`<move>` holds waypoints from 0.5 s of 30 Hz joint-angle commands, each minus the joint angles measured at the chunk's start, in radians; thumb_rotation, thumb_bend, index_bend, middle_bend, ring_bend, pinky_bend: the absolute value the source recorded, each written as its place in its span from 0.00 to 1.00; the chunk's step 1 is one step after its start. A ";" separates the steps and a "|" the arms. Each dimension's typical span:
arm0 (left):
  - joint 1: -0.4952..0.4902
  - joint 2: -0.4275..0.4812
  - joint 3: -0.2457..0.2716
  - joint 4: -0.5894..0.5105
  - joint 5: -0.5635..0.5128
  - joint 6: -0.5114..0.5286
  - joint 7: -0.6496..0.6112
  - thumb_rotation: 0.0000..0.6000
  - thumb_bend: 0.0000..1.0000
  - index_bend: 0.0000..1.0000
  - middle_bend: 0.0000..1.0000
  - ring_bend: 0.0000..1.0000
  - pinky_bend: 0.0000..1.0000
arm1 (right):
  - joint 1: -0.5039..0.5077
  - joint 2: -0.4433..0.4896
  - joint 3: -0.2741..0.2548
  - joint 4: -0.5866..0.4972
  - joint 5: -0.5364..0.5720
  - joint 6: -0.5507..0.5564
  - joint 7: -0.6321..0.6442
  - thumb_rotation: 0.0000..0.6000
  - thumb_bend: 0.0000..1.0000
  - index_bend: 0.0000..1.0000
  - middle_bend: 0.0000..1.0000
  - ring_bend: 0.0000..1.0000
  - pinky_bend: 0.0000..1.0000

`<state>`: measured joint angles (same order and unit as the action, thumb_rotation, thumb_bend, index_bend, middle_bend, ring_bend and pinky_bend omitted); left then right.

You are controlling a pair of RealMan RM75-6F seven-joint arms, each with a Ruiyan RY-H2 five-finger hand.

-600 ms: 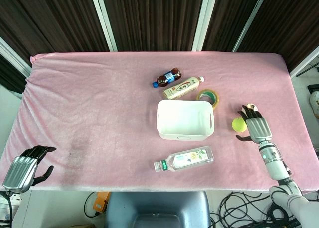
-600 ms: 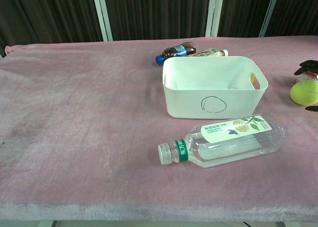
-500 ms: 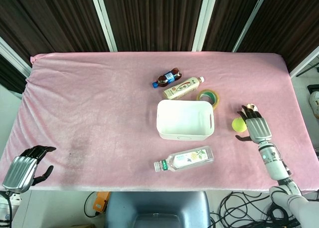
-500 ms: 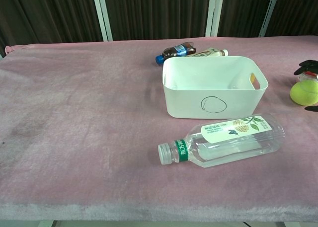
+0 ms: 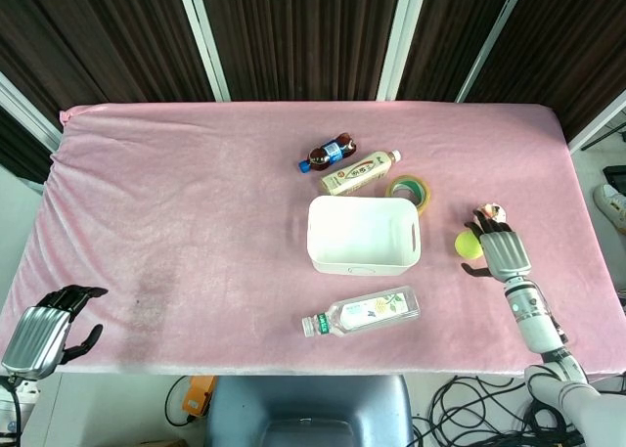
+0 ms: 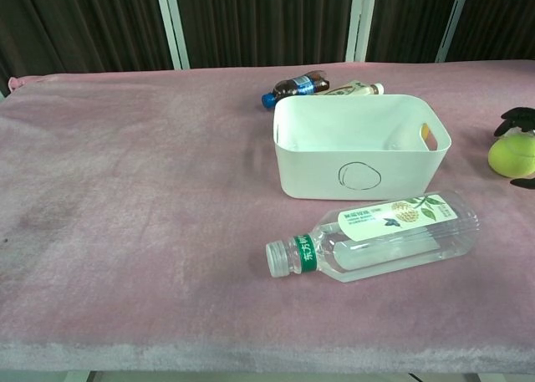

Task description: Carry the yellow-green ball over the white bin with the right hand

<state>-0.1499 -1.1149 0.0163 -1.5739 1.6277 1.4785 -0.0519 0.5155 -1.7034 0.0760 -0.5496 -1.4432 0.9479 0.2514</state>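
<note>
The yellow-green ball (image 5: pixel 468 244) rests on the pink cloth right of the white bin (image 5: pixel 363 235). My right hand (image 5: pixel 499 249) is against the ball's right side, fingers curled over its far side and thumb at its near side, closing on it. The chest view shows the ball (image 6: pixel 512 156) at the right edge with dark fingertips (image 6: pixel 520 116) arched over it; the rest of the hand is cut off. The bin (image 6: pixel 361 146) is empty inside. My left hand (image 5: pixel 41 328) hangs off the near left table corner, holding nothing, fingers loosely bent.
A clear water bottle (image 5: pixel 362 311) lies in front of the bin. Behind the bin lie a cola bottle (image 5: pixel 328 154), a pale drink bottle (image 5: pixel 359 172) and a tape roll (image 5: pixel 410 190). The table's right edge is close to my right hand.
My right hand's fingers have curled closer over the ball and the hand has edged slightly to the left. The ball and left hand have stayed put.
</note>
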 commanded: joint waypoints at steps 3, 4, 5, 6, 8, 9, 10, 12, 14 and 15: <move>0.003 0.003 -0.002 0.000 -0.002 0.007 -0.006 1.00 0.36 0.30 0.35 0.28 0.38 | 0.002 -0.056 0.012 0.063 0.015 0.010 -0.059 1.00 0.55 0.56 0.36 0.46 0.56; 0.004 0.004 -0.001 0.000 -0.002 0.008 -0.008 1.00 0.36 0.30 0.35 0.28 0.38 | 0.002 -0.068 0.014 0.078 0.018 0.012 -0.071 1.00 0.59 0.60 0.39 0.49 0.58; 0.004 0.004 -0.002 0.000 -0.001 0.009 -0.009 1.00 0.36 0.30 0.35 0.28 0.38 | 0.001 -0.079 0.017 0.093 0.021 0.015 -0.083 1.00 0.65 0.64 0.42 0.52 0.61; 0.005 0.005 -0.002 0.001 -0.002 0.009 -0.011 1.00 0.36 0.30 0.35 0.28 0.38 | 0.000 -0.095 0.023 0.113 0.027 0.023 -0.096 1.00 0.68 0.67 0.44 0.54 0.63; 0.006 0.006 -0.003 0.001 -0.003 0.011 -0.014 1.00 0.36 0.30 0.35 0.28 0.38 | -0.006 -0.123 0.032 0.153 0.034 0.050 -0.119 1.00 0.84 0.77 0.51 0.60 0.68; 0.007 0.006 -0.003 0.001 -0.003 0.012 -0.015 1.00 0.36 0.30 0.35 0.28 0.38 | -0.008 -0.134 0.036 0.166 0.037 0.061 -0.124 1.00 0.88 0.81 0.52 0.61 0.70; 0.007 0.006 -0.003 0.002 -0.003 0.014 -0.017 1.00 0.36 0.30 0.35 0.28 0.38 | -0.011 -0.142 0.038 0.176 0.038 0.071 -0.125 1.00 0.91 0.83 0.53 0.62 0.71; 0.008 0.007 -0.004 0.002 -0.003 0.016 -0.019 1.00 0.36 0.30 0.35 0.28 0.38 | -0.016 -0.156 0.048 0.192 0.041 0.114 -0.128 1.00 0.93 0.87 0.54 0.63 0.72; 0.009 0.007 -0.005 0.002 -0.003 0.018 -0.020 1.00 0.36 0.30 0.35 0.28 0.38 | -0.024 -0.170 0.063 0.200 0.042 0.197 -0.134 1.00 0.93 0.88 0.55 0.63 0.72; 0.009 0.007 -0.005 0.002 -0.003 0.018 -0.020 1.00 0.36 0.30 0.35 0.28 0.38 | -0.030 -0.181 0.076 0.199 0.043 0.273 -0.133 1.00 0.93 0.88 0.55 0.63 0.72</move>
<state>-0.1411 -1.1077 0.0113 -1.5716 1.6248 1.4969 -0.0718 0.5002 -1.8556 0.1240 -0.3634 -1.4056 1.0923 0.1270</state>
